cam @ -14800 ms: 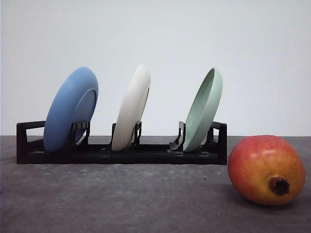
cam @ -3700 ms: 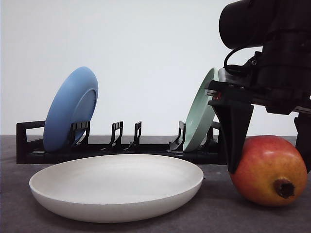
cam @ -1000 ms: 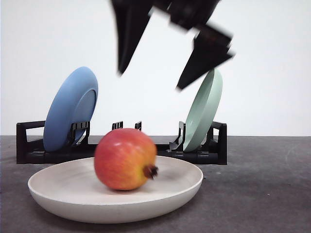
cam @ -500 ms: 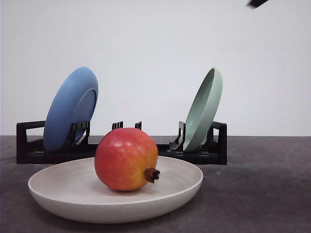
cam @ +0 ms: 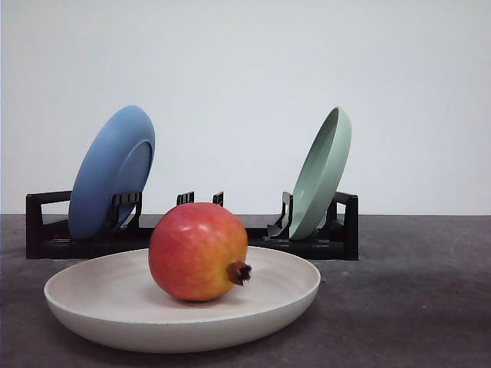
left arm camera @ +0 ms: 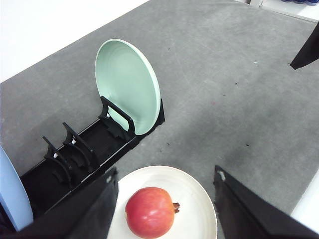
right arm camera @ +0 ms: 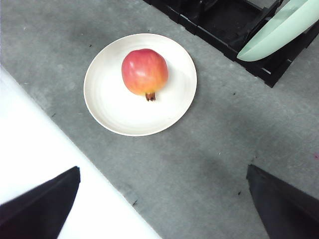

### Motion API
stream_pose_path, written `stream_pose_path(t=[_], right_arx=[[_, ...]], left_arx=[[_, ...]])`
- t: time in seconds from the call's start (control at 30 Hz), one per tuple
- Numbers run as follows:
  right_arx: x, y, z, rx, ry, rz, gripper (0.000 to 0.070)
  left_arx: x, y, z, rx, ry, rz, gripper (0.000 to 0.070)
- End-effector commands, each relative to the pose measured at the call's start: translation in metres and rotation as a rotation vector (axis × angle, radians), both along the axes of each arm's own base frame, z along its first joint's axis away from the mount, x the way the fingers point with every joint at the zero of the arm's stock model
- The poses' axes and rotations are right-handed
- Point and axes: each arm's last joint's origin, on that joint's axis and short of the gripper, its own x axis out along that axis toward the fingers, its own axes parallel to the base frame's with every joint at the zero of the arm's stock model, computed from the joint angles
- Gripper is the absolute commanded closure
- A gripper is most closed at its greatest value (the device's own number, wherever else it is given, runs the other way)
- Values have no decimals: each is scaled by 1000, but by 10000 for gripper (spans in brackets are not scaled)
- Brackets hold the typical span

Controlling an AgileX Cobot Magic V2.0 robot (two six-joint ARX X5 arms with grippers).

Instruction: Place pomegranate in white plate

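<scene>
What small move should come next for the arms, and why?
Probably none beyond retracting both arms: the pomegranate rests inside the white plate, and both the left gripper and right gripper are open, well above it.

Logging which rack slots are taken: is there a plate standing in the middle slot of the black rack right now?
No. In the front view the rack holds the blue plate and green plate; its middle slot is bare.
</scene>
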Motion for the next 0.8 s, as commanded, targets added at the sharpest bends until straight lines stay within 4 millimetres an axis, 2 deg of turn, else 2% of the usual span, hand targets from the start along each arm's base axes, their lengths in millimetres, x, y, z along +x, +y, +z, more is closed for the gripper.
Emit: stream_pose_path(t=[0.0, 0.07, 0.1, 0.13, 0.2, 0.23, 0.27, 0.3, 0.77], right_arx=[[0, 2, 5, 11, -19, 18, 66], [0, 2, 5, 8, -16, 18, 174], [0, 2, 5, 8, -16, 18, 265], [0, 2, 5, 8, -15, 19, 389], [0, 2, 5, 8, -16, 18, 630], [0, 2, 5, 8, -16, 18, 691], [0, 2, 5, 8, -16, 18, 700], [0, 2, 5, 8, -16, 18, 700], [0, 2, 5, 15, -15, 12, 700]], left_arx=[[-1, -2, 6, -22, -6, -5, 347], [-1, -2, 6, -21, -6, -5, 350], [-1, -2, 6, -21, -6, -6, 355], [-1, -2, 6, -21, -6, -6, 377], [-1, -2, 6, -21, -6, -6, 513], [-1, -2, 6, -21, -6, -6, 609], [-1, -2, 6, -22, -6, -6, 680], [-1, -2, 6, -22, -6, -6, 700], [-1, -2, 6, -23, -7, -6, 700]])
